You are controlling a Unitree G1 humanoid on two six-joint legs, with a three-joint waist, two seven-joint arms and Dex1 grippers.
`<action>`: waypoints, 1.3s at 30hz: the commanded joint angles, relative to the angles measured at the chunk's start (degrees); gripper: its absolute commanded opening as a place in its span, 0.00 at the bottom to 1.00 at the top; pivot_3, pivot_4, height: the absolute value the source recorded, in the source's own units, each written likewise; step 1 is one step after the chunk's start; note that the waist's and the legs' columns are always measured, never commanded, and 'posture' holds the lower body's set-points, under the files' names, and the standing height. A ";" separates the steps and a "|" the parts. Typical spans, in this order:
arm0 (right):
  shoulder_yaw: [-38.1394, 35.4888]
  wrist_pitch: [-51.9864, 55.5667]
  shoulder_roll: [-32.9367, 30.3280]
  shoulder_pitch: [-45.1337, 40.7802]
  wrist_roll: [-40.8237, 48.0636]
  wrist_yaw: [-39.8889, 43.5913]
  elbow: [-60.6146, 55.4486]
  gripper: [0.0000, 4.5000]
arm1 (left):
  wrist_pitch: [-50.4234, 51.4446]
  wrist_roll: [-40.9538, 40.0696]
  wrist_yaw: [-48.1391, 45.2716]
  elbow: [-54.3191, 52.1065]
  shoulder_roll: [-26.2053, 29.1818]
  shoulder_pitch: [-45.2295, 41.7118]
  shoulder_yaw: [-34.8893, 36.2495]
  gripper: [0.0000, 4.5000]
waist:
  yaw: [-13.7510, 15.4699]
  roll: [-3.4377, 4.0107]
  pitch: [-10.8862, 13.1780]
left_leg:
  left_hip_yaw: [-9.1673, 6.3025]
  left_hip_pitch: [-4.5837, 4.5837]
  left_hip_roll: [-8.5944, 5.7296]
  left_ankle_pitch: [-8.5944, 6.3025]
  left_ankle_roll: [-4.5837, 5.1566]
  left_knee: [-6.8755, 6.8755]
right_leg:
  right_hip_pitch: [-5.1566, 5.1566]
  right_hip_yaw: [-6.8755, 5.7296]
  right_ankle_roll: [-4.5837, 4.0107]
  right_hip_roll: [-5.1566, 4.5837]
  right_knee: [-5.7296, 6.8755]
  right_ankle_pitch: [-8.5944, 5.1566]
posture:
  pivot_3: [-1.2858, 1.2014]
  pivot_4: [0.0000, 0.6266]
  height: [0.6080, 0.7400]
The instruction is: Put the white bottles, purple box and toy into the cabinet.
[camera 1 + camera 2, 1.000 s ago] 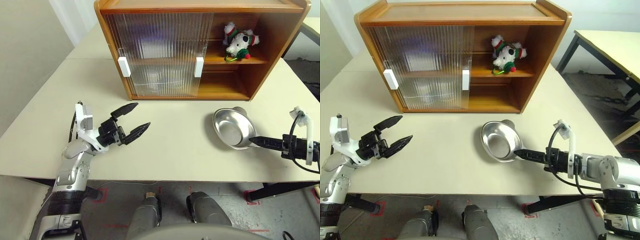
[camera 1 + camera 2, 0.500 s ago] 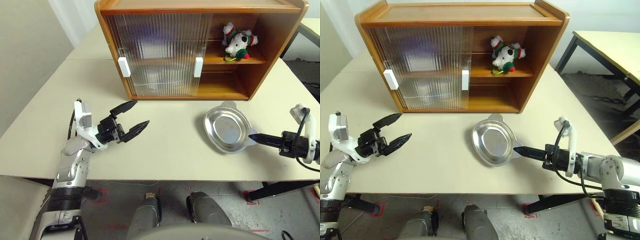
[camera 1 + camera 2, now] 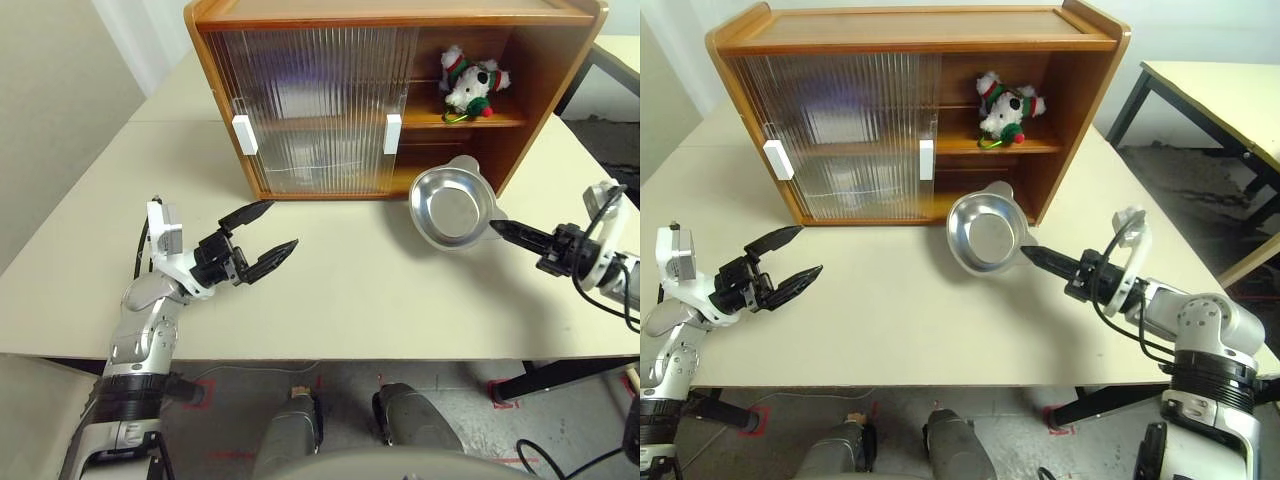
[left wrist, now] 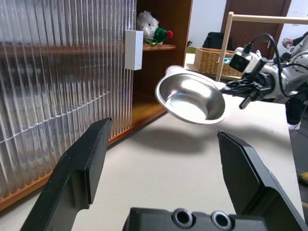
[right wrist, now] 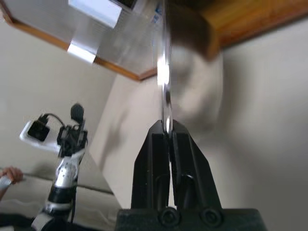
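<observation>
beside the cabinet (image 3: 560, 75), my right gripper (image 3: 497, 229) pinches the bowl (image 3: 450, 207) by its rim. that thin grip could slip and drop it. my left gripper (image 3: 262, 235) hangs open.

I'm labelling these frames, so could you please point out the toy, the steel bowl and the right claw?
toy (image 3: 468, 85): left eye view, its white plush body.
steel bowl (image 3: 450, 208): left eye view, inner base.
right claw (image 3: 497, 228): left eye view, fingertips pinching the bowl's rim.

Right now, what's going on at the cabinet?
The right gripper is shut on the rim of the steel bowl, holding it tilted off the table in front of the cabinet's open right side. The toy sits on the shelf inside. The left gripper hovers open over the table.
</observation>
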 commanded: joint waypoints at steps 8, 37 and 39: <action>0.71 -5.71 8.08 -5.93 -2.13 -11.25 0.13 0.00 | 0.68 1.02 0.97 -1.61 0.26 -0.20 -0.69 1.00 | -0.24 0.03 -0.02 | -0.02 0.01 -0.02 0.11 0.14 0.03 | -0.04 0.00 -0.06 0.00 0.10 0.13 | 0.42 0.09 1.00; -0.39 -35.23 19.37 -20.85 -10.73 -26.95 20.97 0.00 | 1.54 1.42 2.15 -2.46 0.08 -1.03 -1.06 1.00 | -0.59 0.08 -0.05 | -0.05 -0.01 0.02 0.13 0.17 0.02 | -0.14 0.01 -0.63 -0.01 0.10 0.59 | 0.42 0.09 1.00; -0.14 -36.84 20.01 -21.97 -11.33 -27.04 22.71 0.00 | 1.59 1.42 2.14 -2.46 0.09 -1.17 -1.13 1.00 | -0.58 0.08 -0.05 | -0.05 -0.01 0.03 0.13 0.17 0.02 | -0.14 0.01 -0.63 -0.01 0.10 0.59 | 0.42 0.09 1.00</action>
